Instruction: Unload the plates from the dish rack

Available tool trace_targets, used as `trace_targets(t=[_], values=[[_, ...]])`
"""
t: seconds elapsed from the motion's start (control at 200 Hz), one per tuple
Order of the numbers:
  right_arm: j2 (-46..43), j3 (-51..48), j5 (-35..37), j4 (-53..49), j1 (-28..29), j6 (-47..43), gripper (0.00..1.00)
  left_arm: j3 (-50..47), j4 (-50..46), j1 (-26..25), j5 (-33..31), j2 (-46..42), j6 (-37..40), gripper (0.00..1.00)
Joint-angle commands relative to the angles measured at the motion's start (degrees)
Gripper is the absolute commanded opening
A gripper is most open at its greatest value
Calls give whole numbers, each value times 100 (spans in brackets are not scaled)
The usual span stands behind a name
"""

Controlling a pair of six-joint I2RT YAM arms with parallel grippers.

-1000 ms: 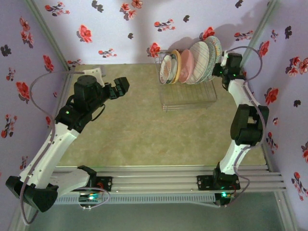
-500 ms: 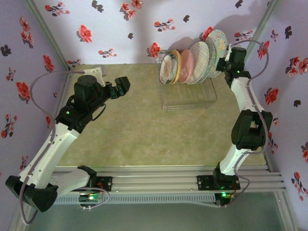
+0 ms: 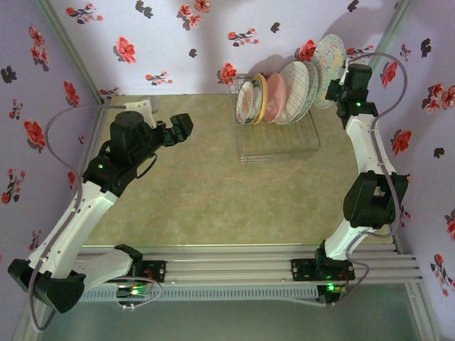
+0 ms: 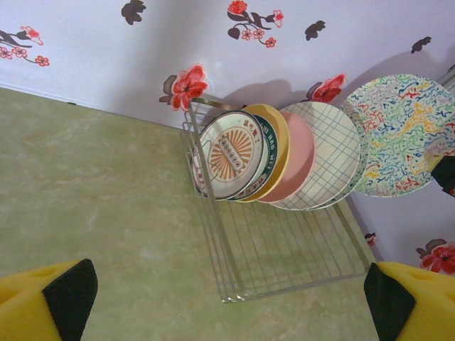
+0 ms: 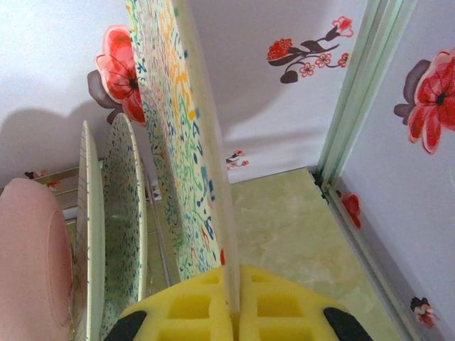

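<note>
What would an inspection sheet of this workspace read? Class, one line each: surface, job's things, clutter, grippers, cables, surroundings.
Surface: green marbled table, no stains seen.
Job's things: wire dish rack at the back, just right of centre, plates standing on edge in it; squiggle-patterned plate held higher beside them.
Clutter: small white object at far left edge, unidentifiable.
Grippers: left gripper open, empty; right gripper shut on the squiggle-patterned plate's edge.
Cables: left cable and right cable, grey, loop from the arms.
Surroundings: lilac walls with red flowers.
</note>
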Motion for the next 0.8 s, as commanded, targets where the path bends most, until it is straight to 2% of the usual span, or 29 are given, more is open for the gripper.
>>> trace_targets(t=[0.0, 0.415, 0.675, 0.795], values=[[-474, 183, 249, 315, -30, 18, 0, 158, 218, -63, 101, 9, 25, 100], [-1196, 193, 821, -273, -27, 326, 0, 233, 737, -118, 458, 367, -409, 100], [-1876, 269, 1220, -1229, -3, 1224, 0, 665, 1238, -222, 1247, 1269, -1472, 99], [-2268, 97, 1056, -1410, 16, 1620, 0, 1047, 1481, -372, 1710, 1908, -1988, 98]])
